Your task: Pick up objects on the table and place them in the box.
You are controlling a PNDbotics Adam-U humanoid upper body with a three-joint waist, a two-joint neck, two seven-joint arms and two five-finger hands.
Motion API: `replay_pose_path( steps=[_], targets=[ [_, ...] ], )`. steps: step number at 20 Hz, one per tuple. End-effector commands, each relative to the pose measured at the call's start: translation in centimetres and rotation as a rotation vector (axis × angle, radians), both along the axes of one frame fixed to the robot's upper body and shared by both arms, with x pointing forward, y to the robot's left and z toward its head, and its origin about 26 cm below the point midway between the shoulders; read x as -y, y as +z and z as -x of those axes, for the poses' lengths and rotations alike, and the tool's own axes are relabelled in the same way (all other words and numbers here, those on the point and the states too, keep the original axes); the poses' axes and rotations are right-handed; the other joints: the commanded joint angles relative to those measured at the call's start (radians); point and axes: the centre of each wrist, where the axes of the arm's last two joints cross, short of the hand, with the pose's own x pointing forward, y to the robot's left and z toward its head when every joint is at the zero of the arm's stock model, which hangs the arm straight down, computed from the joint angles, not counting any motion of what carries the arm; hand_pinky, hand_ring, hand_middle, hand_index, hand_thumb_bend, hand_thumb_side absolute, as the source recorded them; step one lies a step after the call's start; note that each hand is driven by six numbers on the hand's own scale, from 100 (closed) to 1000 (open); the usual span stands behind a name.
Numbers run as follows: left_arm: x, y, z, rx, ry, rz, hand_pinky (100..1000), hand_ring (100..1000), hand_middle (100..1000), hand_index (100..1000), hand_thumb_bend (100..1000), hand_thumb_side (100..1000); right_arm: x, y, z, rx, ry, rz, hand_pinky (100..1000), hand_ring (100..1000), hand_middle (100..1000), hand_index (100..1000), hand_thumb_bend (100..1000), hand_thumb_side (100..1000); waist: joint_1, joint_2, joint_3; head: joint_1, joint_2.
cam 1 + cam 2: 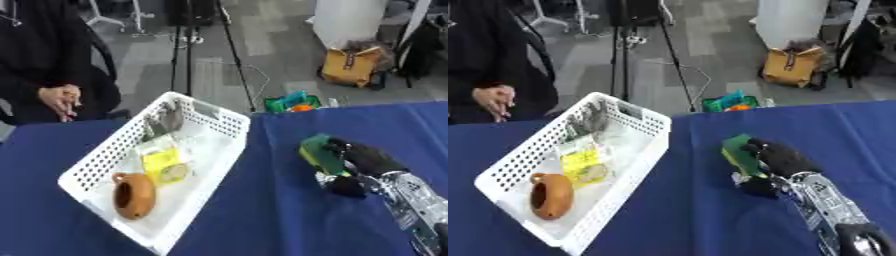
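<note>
Green block (pixel 319 152) | on the blue cloth, against the fingertips' left side, long axis running away from them | right hand (pixel 363 162) open at it | box (pixel 636 152) further left

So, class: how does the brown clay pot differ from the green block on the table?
The brown clay pot lies inside the white basket; the green block sits outside it on the blue table. The pot is rounded, the block flat-sided. Nothing touches the pot, while the right hand is open against the block. Both are small enough for one hand.
</note>
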Motion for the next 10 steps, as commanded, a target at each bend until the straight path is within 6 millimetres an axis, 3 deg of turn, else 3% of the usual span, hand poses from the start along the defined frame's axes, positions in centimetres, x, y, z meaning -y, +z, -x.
replay_pose_path(
  steps=[1, 10],
  targets=[
    [0.02, 0.66, 0.2, 0.026, -0.004, -0.009, 756, 678, 810, 756, 100, 937, 1.06, 1.65, 0.14, 0.031, -0.005, 0.007, 914, 951, 1000, 1000, 157, 978, -0.001, -0.017, -0.002, -0.005, -0.012],
    [-0.05, 0.65, 0.2, 0.027, 0.0, -0.006, 755, 677, 810, 756, 100, 933, 1.34, 1.57, 0.07, 0.003, 0.015, -0.042, 858, 919, 989, 1000, 131, 981, 0.0, -0.017, 0.0, -0.005, -0.013]
  ],
)
